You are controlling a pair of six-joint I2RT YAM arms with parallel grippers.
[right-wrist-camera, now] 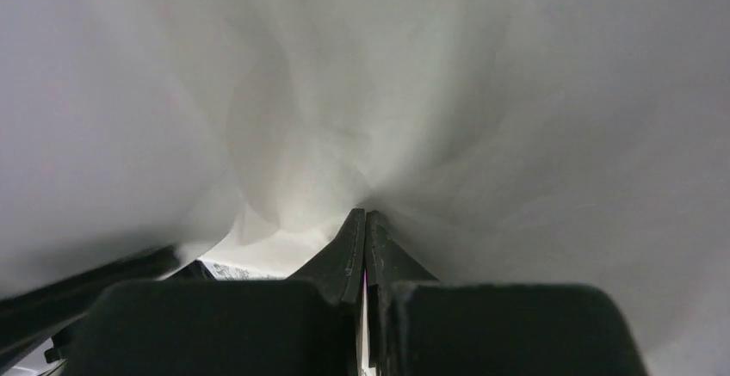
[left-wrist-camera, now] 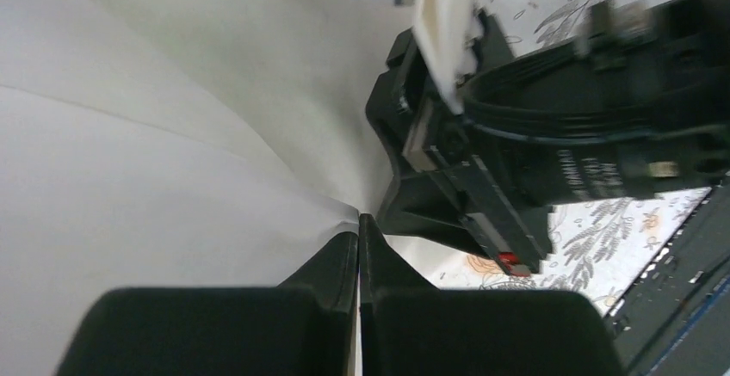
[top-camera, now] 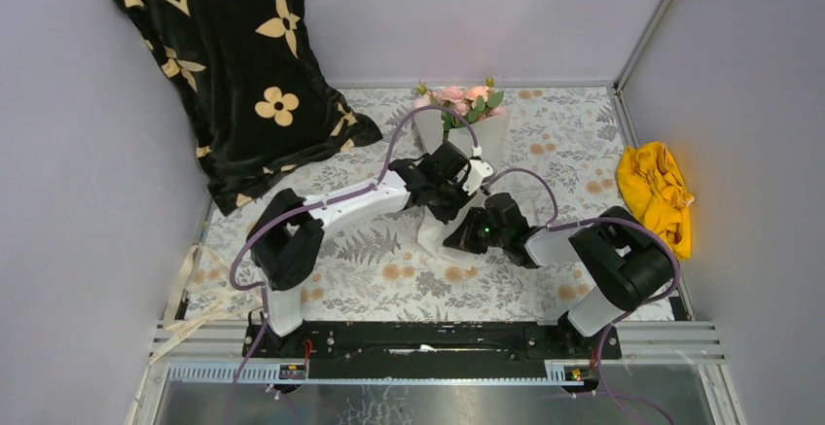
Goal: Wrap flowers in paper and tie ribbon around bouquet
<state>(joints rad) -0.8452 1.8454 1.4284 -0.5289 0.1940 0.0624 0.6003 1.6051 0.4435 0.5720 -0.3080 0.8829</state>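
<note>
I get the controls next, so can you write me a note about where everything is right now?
Left hand: shut, pinching the paper.
Right hand: shut, pinching the paper too.
Flowers: mid-table, inside the paper, blooms at the far end.
Ribbon: loose at the left edge of the table, untouched.
Done: paper looks gathered around the flowers.
Left: tie the ribbon around the bouquet.

Two arms (top-camera: 340, 206) — one bouquet (top-camera: 457, 114), one black cloth (top-camera: 233, 65), one yellow cloth (top-camera: 657, 192).
</note>
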